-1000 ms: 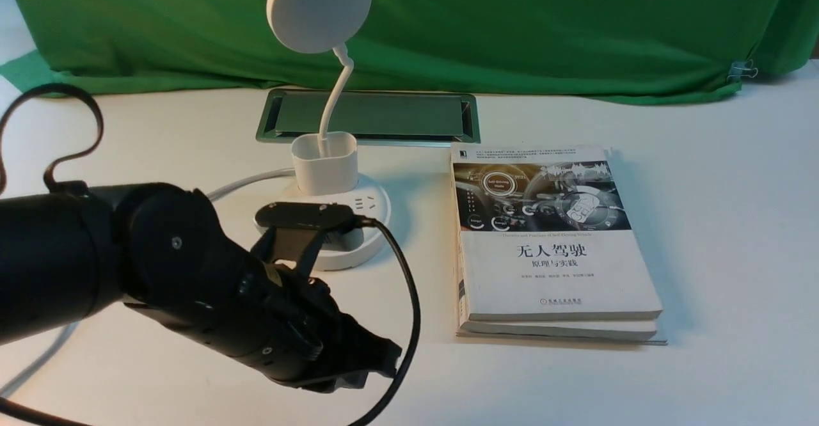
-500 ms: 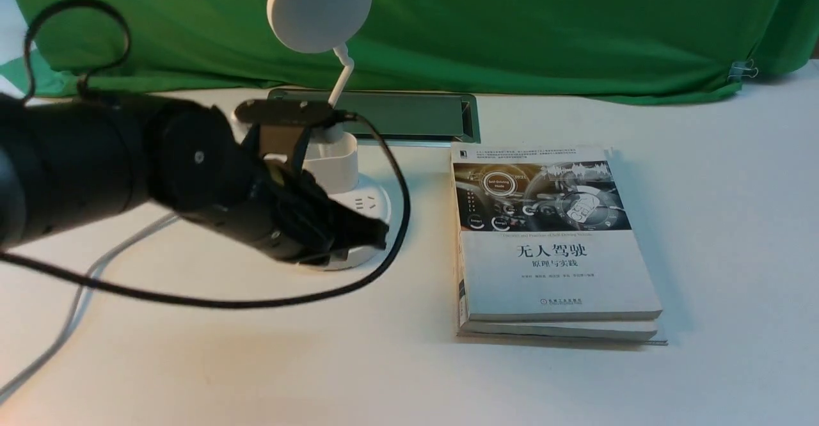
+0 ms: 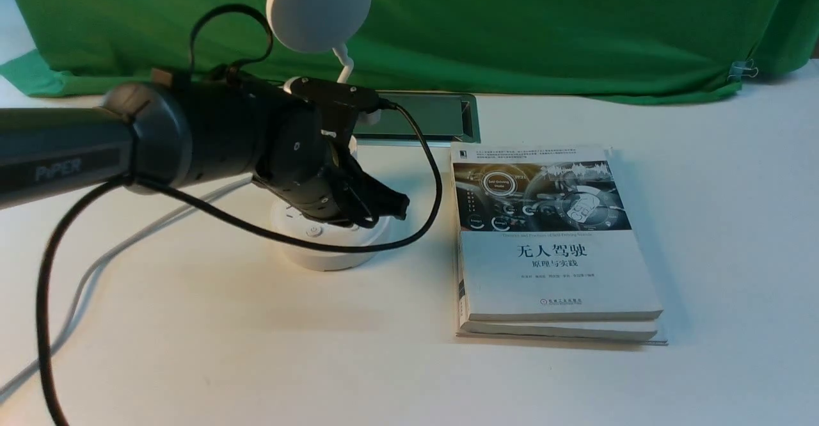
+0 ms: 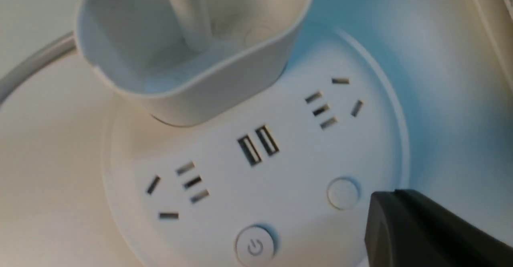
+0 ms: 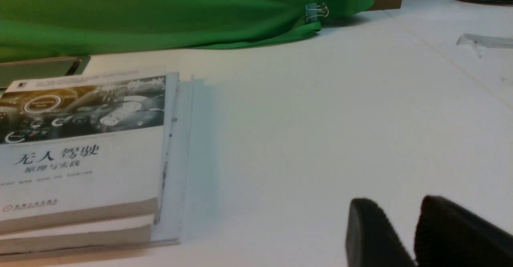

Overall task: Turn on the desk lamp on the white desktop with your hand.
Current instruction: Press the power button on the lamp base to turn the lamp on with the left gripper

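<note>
While its jaws look closed on nothing, the left gripper (image 4: 400,215) hovers over the desk lamp (image 3: 318,7) base beside the plain round button (image 4: 343,193), the power button (image 4: 255,246) lying further along the rim.

One desk lamp (image 3: 320,10) stands on the surface (image 3: 704,221), and its round base (image 4: 280,187) shows two buttons, the power button (image 4: 255,246) at 6 o'clock and a plain button (image 4: 343,193) toward 4 o'clock. The same base carries two USB ports (image 4: 258,144) at its middle and two socket groups, one (image 4: 178,189) at 8 o'clock and one (image 4: 332,102) at 2 o'clock. Two books (image 3: 550,240) lie stacked at 3 o'clock from the lamp, and one binder clip (image 3: 742,70) hangs on the one green cloth (image 3: 544,23).
</note>
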Controlling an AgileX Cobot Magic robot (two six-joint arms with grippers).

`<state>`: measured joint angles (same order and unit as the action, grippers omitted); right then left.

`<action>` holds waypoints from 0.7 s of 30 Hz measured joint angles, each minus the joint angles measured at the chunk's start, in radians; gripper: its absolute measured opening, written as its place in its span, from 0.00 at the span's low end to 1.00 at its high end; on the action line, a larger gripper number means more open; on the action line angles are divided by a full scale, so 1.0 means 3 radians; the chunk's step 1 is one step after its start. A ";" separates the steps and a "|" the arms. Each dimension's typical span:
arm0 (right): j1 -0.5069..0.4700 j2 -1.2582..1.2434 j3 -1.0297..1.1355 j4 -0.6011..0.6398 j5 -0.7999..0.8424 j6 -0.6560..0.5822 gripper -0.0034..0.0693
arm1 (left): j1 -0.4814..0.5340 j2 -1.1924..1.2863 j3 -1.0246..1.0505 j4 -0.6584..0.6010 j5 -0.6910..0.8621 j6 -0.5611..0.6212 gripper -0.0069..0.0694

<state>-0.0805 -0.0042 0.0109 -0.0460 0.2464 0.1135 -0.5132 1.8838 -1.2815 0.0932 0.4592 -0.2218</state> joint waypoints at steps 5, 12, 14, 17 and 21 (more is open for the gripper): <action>0.0000 0.0000 0.0000 0.0000 0.0000 0.0000 0.38 | 0.0000 0.0102 -0.0003 0.0100 -0.0050 -0.0108 0.09; 0.0000 0.0000 0.0000 0.0000 0.0000 0.0000 0.38 | 0.0000 0.0201 -0.0003 0.0116 -0.0109 -0.0122 0.09; 0.0000 0.0000 0.0000 0.0000 0.0004 0.0000 0.38 | 0.0000 0.0201 -0.0003 0.0116 -0.0113 -0.0122 0.09; 0.0000 0.0000 0.0000 0.0000 0.0004 0.0000 0.37 | 0.0000 0.0201 -0.0003 0.0116 -0.0117 -0.0122 0.09; 0.0000 0.0000 0.0000 0.0000 0.0004 0.0000 0.37 | 0.0000 0.0201 -0.0049 0.0159 -0.0087 -0.0125 0.09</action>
<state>-0.0805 -0.0042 0.0109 -0.0460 0.2475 0.1135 -0.5132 1.9443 -1.2961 0.1409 0.4331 -0.2594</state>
